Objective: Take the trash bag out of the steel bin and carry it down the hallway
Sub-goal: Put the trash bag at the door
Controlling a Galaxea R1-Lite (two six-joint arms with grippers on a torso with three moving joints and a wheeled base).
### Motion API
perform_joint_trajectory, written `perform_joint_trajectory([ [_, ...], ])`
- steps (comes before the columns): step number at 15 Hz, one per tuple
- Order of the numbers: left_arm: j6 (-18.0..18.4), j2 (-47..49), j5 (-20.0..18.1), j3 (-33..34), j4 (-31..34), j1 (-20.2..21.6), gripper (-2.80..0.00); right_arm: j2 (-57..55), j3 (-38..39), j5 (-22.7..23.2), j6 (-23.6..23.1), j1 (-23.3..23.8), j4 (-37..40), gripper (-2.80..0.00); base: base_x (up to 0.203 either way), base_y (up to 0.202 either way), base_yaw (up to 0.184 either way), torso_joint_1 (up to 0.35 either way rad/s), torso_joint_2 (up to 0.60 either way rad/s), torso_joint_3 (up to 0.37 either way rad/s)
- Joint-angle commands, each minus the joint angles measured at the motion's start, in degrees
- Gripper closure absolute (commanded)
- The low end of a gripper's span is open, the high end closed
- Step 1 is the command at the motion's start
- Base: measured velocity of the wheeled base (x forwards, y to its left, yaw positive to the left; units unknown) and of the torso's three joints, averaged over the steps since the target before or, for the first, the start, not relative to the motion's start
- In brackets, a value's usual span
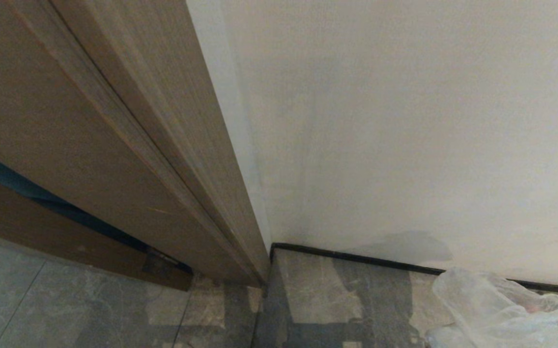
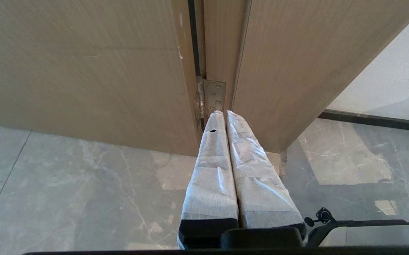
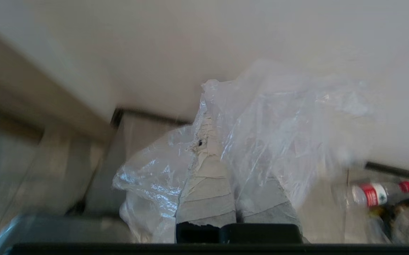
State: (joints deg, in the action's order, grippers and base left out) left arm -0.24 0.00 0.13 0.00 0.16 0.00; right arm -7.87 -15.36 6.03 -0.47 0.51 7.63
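My right gripper is clamped on the trash bag; its taped fingers are pressed together with the clear crinkled plastic draped over and around them. In the head view the bag is low on my right, above the marbled floor tiles of the hallway, near the white wall and its black baseboard. A plastic bottle with a red cap is behind the bag. My left gripper is together, holding nothing, and points at a door hinge of the wooden door frame.
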Motion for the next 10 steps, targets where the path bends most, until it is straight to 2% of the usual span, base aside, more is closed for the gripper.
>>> perform_joint_trajectory([
  [1,0.0,-0.1,0.0,0.0,0.0,0.0,0.0,-6.1,-5.3,1.6,-2.2,0.0,8.9,0.0,0.0,0.0,0.0,0.0,0.0,0.0],
  [3,0.0,0.0,0.0,0.0,0.0,0.0,0.0,-9.4,-5.9,2.0,-4.0,0.1,11.4,0.0,0.0,0.0,0.0,0.0,0.0,0.0],
  [10,0.0,0.0,0.0,0.0,0.0,0.0,0.0,-25.5,-10.1,1.5,-4.4,-0.2,13.7,0.0,0.0,0.0,0.0,0.0,0.0,0.0],
])
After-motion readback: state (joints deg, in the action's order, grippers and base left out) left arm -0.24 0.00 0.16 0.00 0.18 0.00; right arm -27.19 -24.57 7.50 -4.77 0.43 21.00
